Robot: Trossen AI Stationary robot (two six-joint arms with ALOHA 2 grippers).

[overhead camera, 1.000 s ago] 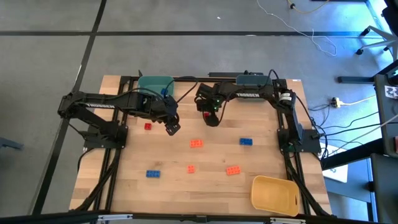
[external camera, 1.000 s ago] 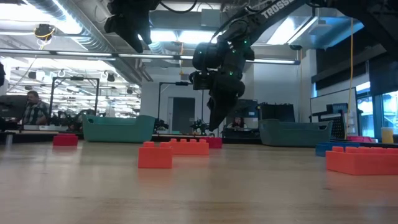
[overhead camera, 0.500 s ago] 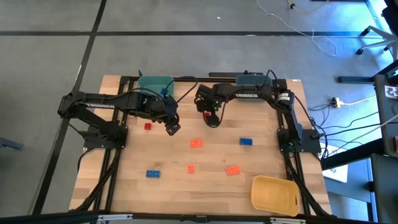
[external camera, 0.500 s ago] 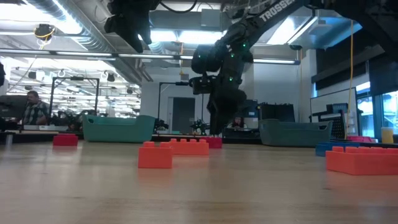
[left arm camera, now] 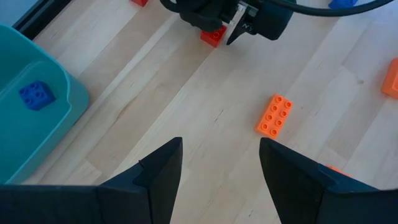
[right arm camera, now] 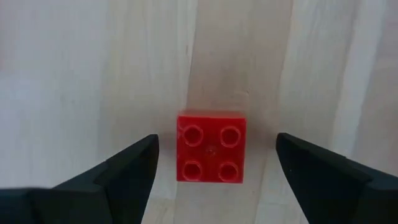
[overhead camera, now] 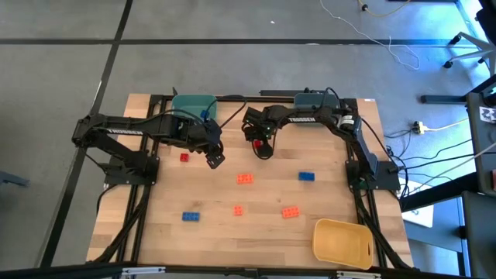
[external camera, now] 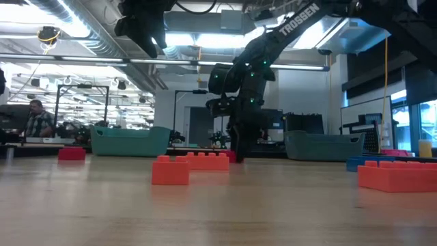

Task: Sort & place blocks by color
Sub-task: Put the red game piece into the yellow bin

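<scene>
**Right gripper poised over a red square block: a slipped or skewed pinch is the main risk**

Nearest the front edge sit the yellow bin [overhead camera: 342, 242] at the right corner and a blue oblong block [overhead camera: 191, 216] to the left. Slightly farther lie a small orange block [overhead camera: 237, 209] and an orange oblong block [overhead camera: 290, 211]. Toward mid-table are another orange oblong block [overhead camera: 245, 178] and a second blue block [overhead camera: 307, 176]. None of these is touched.

Farther back, the left gripper [left arm camera: 217, 168] hangs above the table just left of centre, fingers spread and holding nothing. A small red block [overhead camera: 184, 157] lies near it to the left.

Beside it to the right, the right gripper [right arm camera: 214, 180] is down close to the wood, fingers wide apart with a red square block [right arm camera: 211, 147] between them, not yet in contact. From here, I judge the likeliest failure to be an off-centre close: the block sits nearer one finger than the other, so the first finger to touch could push or spin it across the smooth wood. Fingertips too high would catch only the studs and let it pop free. Descending further could press the tips into the table.

At the far edge stand the teal bin [overhead camera: 193, 104], holding one blue block [left arm camera: 37, 94], and the grey-blue bin [overhead camera: 311, 98]. A careless carry could drop red among blue. The two arms are close, so crossing paths is a hazard.
</scene>
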